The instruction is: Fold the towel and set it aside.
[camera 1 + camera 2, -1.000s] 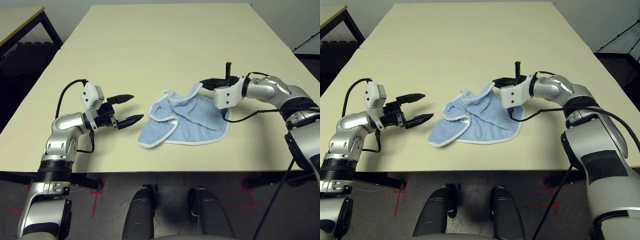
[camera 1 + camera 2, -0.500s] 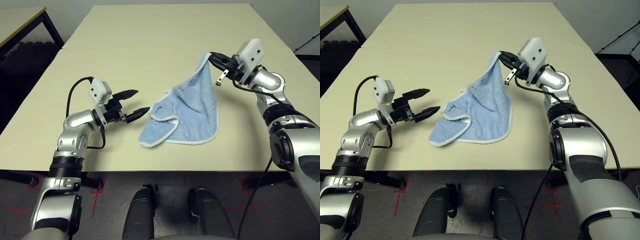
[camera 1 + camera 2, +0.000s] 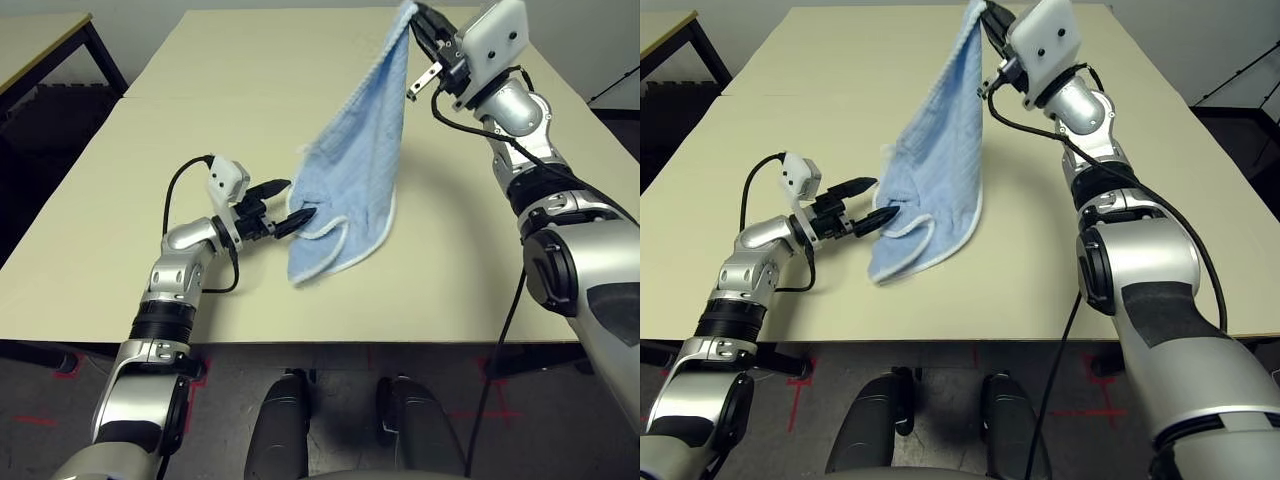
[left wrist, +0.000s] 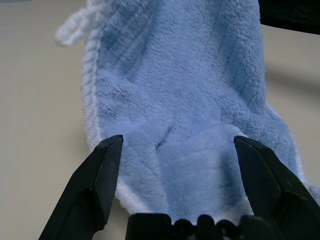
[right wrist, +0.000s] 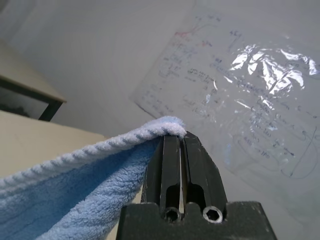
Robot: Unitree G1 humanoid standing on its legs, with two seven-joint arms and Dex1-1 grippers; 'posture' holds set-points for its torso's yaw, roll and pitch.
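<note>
Your right gripper [image 3: 418, 22] is pinched on one corner of the towel [image 3: 360, 160], which hangs high above the table [image 3: 200, 130] with its lower end bunched on the surface. Your left gripper [image 3: 290, 203], fingers spread wide, sits at the hanging edge with cloth between them, not yet closed. No fold is made; folding and setting aside both remain.
</note>
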